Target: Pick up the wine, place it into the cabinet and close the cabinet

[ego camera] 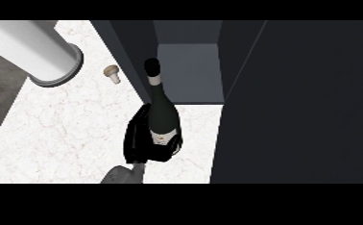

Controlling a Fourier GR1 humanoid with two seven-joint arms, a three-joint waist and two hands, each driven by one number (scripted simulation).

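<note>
We count one wine bottle, one cabinet, one small mushroom and one large white cylinder with a grey rim, all on a pale marbled counter. We see only one hand, and we cannot tell from this view which of the robot's two it is, since it comes up from the lower edge near the middle of the head view on a grey forearm.

The hand is black and its fingers are curled round the lower body of the wine bottle, wrapping it from the left and partly from behind; the bottle's pale label shows between them. The bottle is dark green with a black cap, and its neck points up the view toward the cabinet.

The cabinet is dark, with its door swung open at the right and a grey interior showing. The bottle's neck lies over the cabinet's left wall at the front of the opening, while its body sits over the counter just before the cabinet.

The mushroom lies on the counter left of the bottle's neck, apart from it, and near the white cylinder in the upper left corner.
</note>
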